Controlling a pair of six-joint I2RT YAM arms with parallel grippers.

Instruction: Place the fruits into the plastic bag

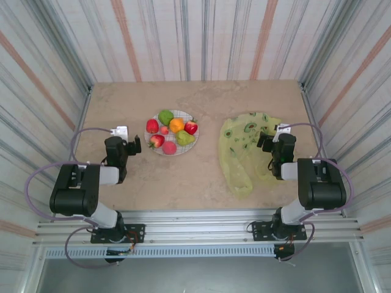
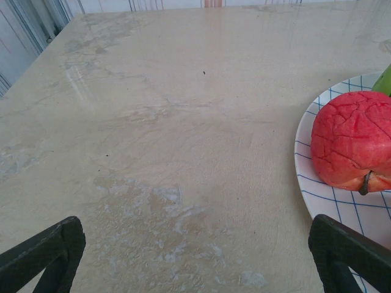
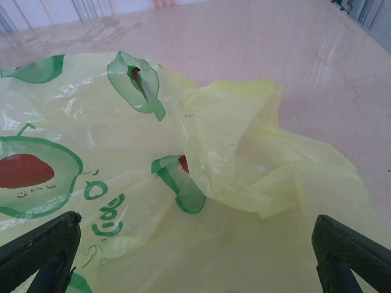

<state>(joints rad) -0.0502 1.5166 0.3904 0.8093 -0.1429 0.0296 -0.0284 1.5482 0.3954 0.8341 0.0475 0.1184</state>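
Surface: a beige marbled table, with pale scuffed patches just ahead of the left fingers.
Room: striped corrugated walls closed three sides, and a metal rail ran along the near edge under the arm bases.
Left gripper: its fingers were spread wide and held nothing, low over bare table.
Right gripper: its fingers were spread wide and held nothing, poised just above the plastic bag.
Fruits: heaped on a white plate, ahead and to the right of the left gripper and well apart from the bag.
Bag: it lay crumpled under and ahead of the right gripper, trailing back beside that arm.
Top view: it gave the whole heap, green, orange, red and pink together.
Left wrist view: it gave the blue grid lines on the plate and the cracked skin of one red fruit at the rim.
Right wrist view: it gave the bag's folds and its green-outlined, red-centred prints.
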